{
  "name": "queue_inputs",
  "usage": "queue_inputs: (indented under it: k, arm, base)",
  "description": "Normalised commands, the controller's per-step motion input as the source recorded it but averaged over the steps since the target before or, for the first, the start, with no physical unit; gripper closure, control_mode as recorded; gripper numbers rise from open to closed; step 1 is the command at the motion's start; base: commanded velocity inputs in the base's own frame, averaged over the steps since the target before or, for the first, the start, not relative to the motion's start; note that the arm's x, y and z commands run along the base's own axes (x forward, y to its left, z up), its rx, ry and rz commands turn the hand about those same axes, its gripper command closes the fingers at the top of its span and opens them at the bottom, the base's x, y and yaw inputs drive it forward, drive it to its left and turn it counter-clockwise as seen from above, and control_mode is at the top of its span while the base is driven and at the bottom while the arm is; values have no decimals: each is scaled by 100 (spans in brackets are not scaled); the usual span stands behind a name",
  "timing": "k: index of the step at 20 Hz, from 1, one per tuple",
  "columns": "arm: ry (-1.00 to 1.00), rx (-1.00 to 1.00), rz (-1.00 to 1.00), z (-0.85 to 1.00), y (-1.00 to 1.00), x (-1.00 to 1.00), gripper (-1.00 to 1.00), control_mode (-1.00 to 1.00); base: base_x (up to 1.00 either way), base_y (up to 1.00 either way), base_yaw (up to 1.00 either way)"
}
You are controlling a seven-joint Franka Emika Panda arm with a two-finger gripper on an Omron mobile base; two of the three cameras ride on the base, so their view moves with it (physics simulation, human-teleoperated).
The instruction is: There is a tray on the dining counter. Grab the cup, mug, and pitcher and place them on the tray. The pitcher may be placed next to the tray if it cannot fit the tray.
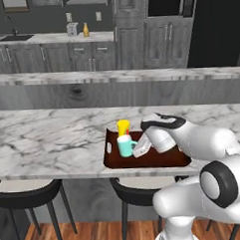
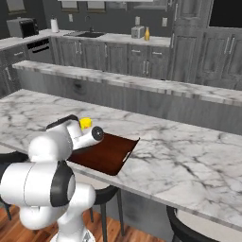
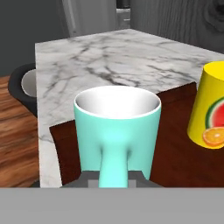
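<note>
Marble dining counter (image 1: 48,140), tray (image 1: 149,163) at near edge, fingers (image 3: 113,181) clamped on mug (image 3: 117,131), cup (image 3: 209,111) beside.

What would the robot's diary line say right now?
gripper: shut on mug handle | mug: upright over tray | cup: on tray | pitcher: far back counter

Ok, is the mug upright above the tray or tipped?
Upright: the mug is held just above the tray, white inside facing up, handle toward the gripper, beside the cup.

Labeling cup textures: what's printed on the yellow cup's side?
Fruit graphic on the cup: red watermelon slice above an orange slice. Clearest in the hand view.
</note>
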Motion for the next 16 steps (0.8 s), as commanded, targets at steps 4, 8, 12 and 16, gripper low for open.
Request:
queue_inputs:
  k: [4,8,12,16]
  arm:
    - [0,0,0,-15,13,16,100,-100]
    - [0,0,0,-15,4,16,100,-100]
    - [0,0,0,-14,3,8,100,-100]
    - [0,0,0,-11,0,6,100,-100]
  base:
    - [0,0,0]
    - [0,0,0]
    - [0,0,0]
    - [0,0,0]
